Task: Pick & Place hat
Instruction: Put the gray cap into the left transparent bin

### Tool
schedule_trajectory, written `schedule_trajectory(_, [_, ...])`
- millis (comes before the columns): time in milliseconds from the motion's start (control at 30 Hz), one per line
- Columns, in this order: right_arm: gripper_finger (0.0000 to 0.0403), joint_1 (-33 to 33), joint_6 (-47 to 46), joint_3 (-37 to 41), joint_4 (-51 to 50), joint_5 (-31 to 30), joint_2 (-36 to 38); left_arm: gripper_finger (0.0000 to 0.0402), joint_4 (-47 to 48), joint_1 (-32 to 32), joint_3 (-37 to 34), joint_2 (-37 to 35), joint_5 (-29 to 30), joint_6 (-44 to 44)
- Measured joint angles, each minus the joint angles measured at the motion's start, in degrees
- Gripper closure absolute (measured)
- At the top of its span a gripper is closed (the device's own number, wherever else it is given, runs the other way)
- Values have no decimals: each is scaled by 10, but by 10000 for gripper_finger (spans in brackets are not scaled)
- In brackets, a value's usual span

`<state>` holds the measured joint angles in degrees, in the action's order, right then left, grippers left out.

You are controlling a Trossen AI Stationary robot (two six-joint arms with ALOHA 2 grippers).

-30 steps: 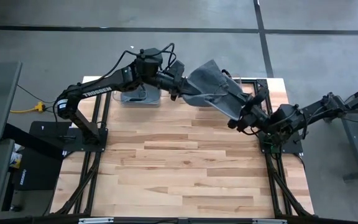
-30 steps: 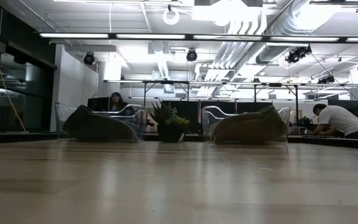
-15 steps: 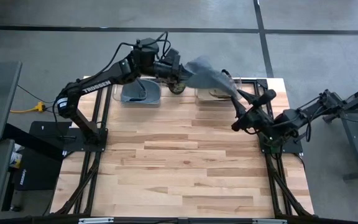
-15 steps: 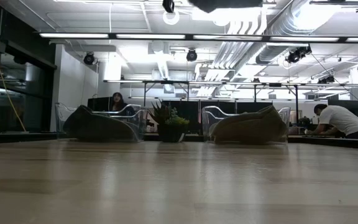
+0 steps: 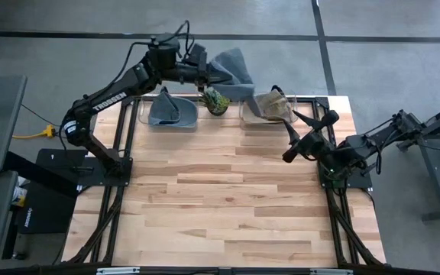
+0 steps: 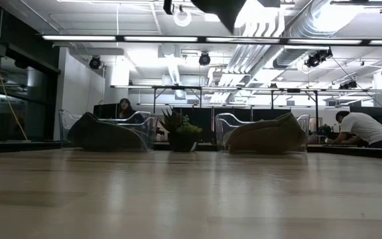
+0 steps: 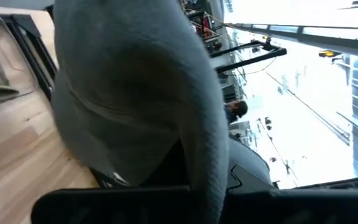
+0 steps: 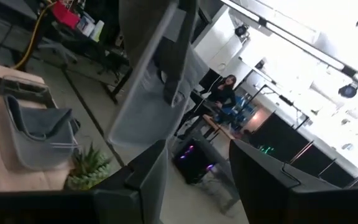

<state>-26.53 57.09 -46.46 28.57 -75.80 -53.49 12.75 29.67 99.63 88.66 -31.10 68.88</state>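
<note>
Grey soft fabric hat (image 5: pixel 230 70): held aloft above the far edge of the pale wooden plank surface (image 5: pixel 220 206), over a small green potted plant (image 5: pixel 217 100). Left gripper (image 5: pixel 203 70): jaws clamped on the hat. Right gripper (image 5: pixel 305 134): jaws parted, holding nothing, near the right far corner. Clear plastic bin holding a grey hat (image 5: pixel 172 111); clear plastic bin holding a tan hat (image 5: pixel 268 107), either side of the plant.

Overhead camera looks straight down on the pale wooden plank bench (image 5: pixel 228 206); the low camera skims across its top (image 6: pixel 191 199).
</note>
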Motion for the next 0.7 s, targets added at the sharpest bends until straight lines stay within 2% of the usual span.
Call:
schedule_trajectory(200, [235,18,-120,0,-77,28,0,401,72,30,0,-34,-3,-61])
schedule_trajectory(400, [235,40,-224,0,-162,64,-2,401,169,70,1,-67,0,-171])
schedule_trajectory(700, [235,81,-291,0,-195,124,-2,401,290,141,1,-76,-18,-337])
